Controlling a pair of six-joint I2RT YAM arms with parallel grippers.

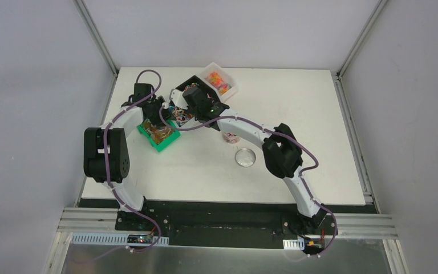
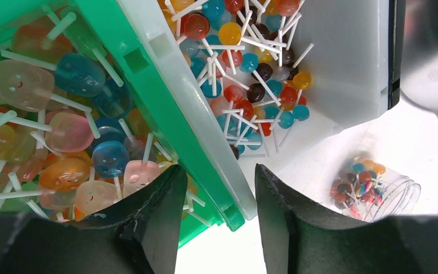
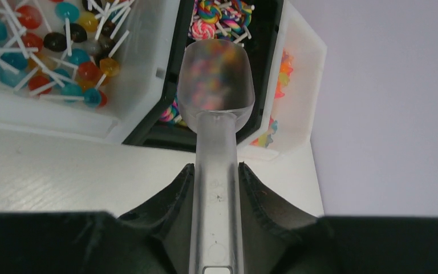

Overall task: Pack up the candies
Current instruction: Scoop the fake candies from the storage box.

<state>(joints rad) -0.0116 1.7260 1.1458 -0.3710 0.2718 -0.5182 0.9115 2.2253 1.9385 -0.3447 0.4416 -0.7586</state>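
The candies are lollipops in bins: face-shaped ones (image 2: 71,131) in a green bin (image 1: 158,136), round ones (image 2: 245,91) in a white bin (image 2: 342,57), swirled ones (image 3: 217,11) in a black bin (image 3: 174,63). My left gripper (image 2: 221,171) is open. Its fingers straddle the adjoining walls of the green and white bins, the left finger over the green bin. My right gripper (image 3: 217,168) is shut on the handle of a clear scoop (image 3: 215,80). The scoop's bowl is over the black bin's near edge. Blurred colours show in the bowl; I cannot tell whether it holds candy.
A clear jar (image 1: 231,137) part-filled with lollipops stands right of the bins, and shows in the left wrist view (image 2: 376,188). Its lid (image 1: 245,157) lies just in front of it. A far white bin (image 1: 219,80) holds orange and pink candies. Both arms cross over the bins.
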